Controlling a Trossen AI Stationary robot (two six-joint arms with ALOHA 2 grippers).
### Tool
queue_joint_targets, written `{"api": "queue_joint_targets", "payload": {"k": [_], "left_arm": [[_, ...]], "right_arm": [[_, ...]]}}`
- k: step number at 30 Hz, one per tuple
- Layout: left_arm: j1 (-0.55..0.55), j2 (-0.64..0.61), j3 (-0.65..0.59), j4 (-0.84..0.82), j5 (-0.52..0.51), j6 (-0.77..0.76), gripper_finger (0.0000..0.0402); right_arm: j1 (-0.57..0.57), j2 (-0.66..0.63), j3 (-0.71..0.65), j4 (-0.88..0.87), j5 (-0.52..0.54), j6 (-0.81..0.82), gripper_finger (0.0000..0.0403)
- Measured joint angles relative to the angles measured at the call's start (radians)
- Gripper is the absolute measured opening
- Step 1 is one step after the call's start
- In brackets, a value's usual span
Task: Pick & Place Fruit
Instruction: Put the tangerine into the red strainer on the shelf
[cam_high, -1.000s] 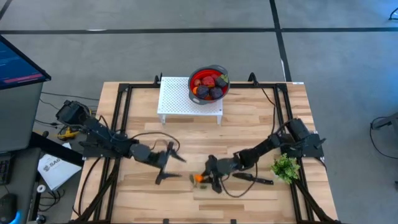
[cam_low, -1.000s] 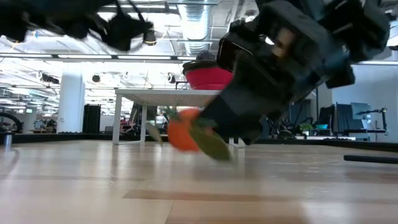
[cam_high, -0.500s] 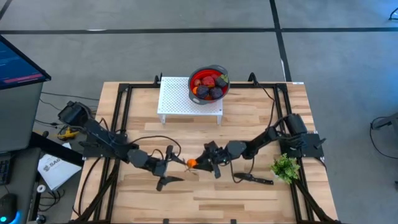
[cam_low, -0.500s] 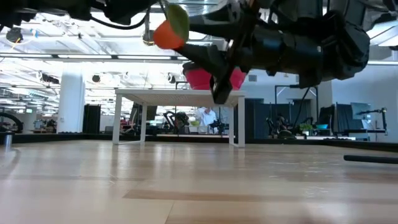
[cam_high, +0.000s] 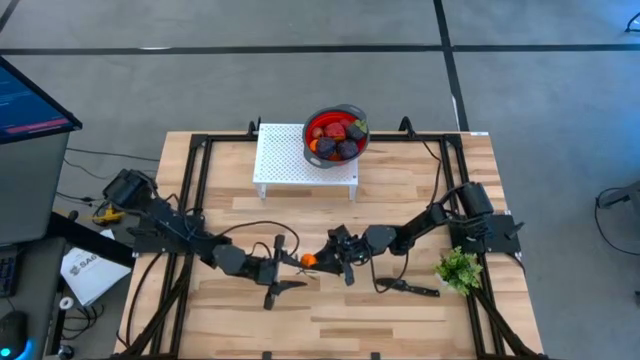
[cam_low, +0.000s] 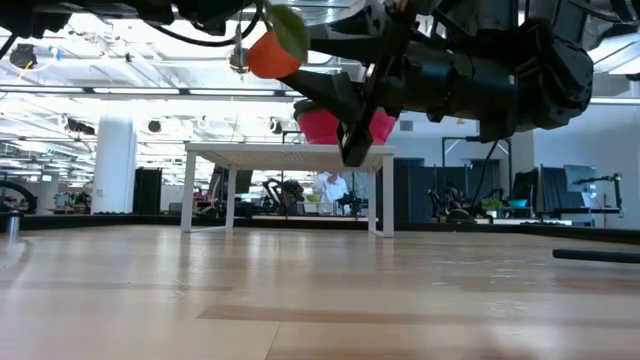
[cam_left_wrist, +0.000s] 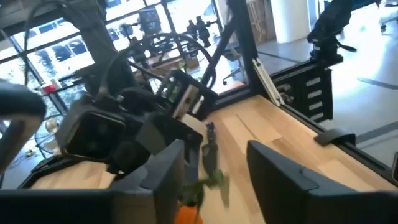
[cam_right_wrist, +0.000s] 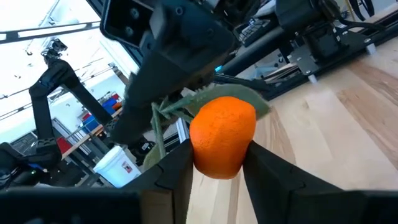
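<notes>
Above table: leafy, dimpled orange (cam_right_wrist: 222, 135)

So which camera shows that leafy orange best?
The right wrist view: the orange fills the frame between the right gripper fingers. The low view shows it small, the high view as a speck, the left wrist view only its edge.

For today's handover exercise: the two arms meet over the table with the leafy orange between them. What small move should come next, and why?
Probably the left tool should finish closing on the orange, while the right tool holds it. The orange sits lifted above the table, pinched between the right tool's fingers, and the left tool's fingers flank it without clearly gripping. The bowl with the other fruit waits on the white stand.
</notes>
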Motion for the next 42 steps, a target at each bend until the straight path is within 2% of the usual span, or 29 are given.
{"api": "queue_joint_targets", "payload": {"k": [17, 21, 25, 29, 32, 38, 42], "left_arm": [[0.011, -0.021, 0.000, -0.001, -0.022, -0.023, 0.0011], [0.046, -0.023, 0.000, -0.002, -0.020, -0.110, 0.0008], [0.098, -0.023, 0.000, -0.001, 0.004, -0.146, 0.0007], [0.172, -0.024, 0.018, -0.016, 0.065, -0.164, 0.0005], [0.247, -0.037, 0.065, -0.078, 0.110, -0.149, 0.0007], [0.462, -0.159, 0.234, -0.430, 0.186, -0.105, 0.0006], [0.653, -0.226, 0.333, -0.531, 0.253, -0.104, 0.0006]], "right_arm": [[0.000, 0.000, 0.000, 0.015, -0.002, -0.010, 0.0138], [-0.010, 0.000, 0.001, -0.043, -0.002, -0.057, 0.0152], [-0.031, 0.000, 0.001, -0.161, -0.002, -0.090, 0.0191], [-0.059, 0.000, 0.001, -0.310, -0.020, -0.090, 0.0241], [-0.075, 0.000, 0.001, -0.385, -0.020, -0.098, 0.0261], [-0.077, 0.000, 0.001, -0.401, 0.018, -0.196, 0.0265], [-0.071, 0.000, 0.001, -0.356, 0.066, -0.245, 0.0265]]}}
